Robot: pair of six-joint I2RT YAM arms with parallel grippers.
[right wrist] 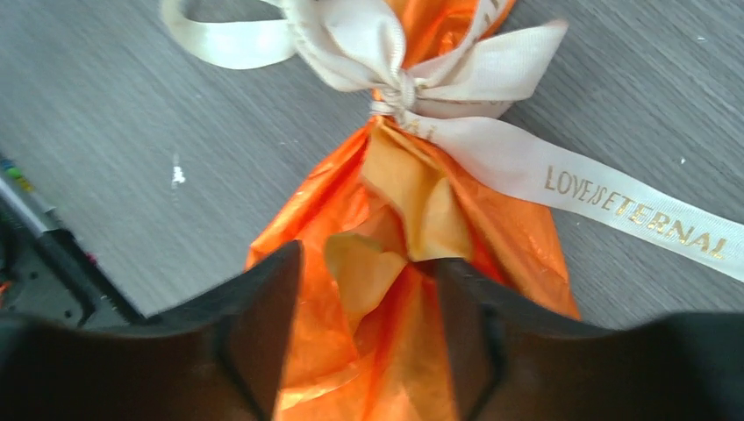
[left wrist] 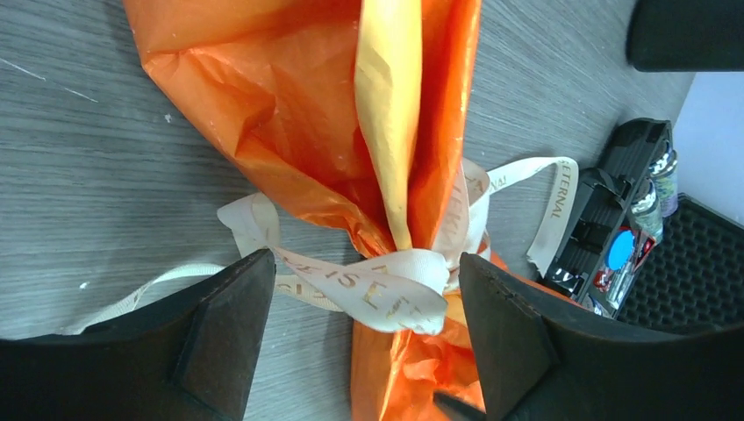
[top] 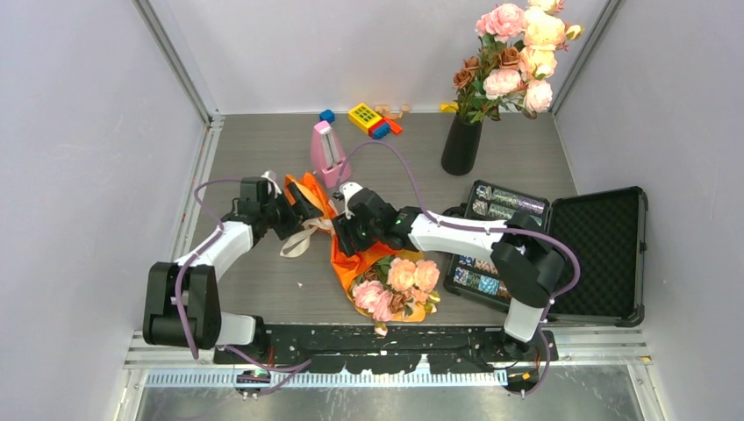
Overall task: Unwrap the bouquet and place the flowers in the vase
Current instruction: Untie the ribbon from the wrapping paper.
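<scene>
Bouquet laid flat: ribbon knot straddled by the parted left gripper for untying, paper wrap by the parted right gripper, likely for steadying

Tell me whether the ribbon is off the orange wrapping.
No, the cream ribbon is knotted tight around the orange paper.

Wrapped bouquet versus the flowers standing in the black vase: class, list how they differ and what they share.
The wrapped bouquet lies flat on the table; the vase flowers stand upright in the black vase. The wrapped bouquet is bound in orange paper and a cream ribbon; the vase flowers are unwrapped. Both show pink and peach roses.
</scene>
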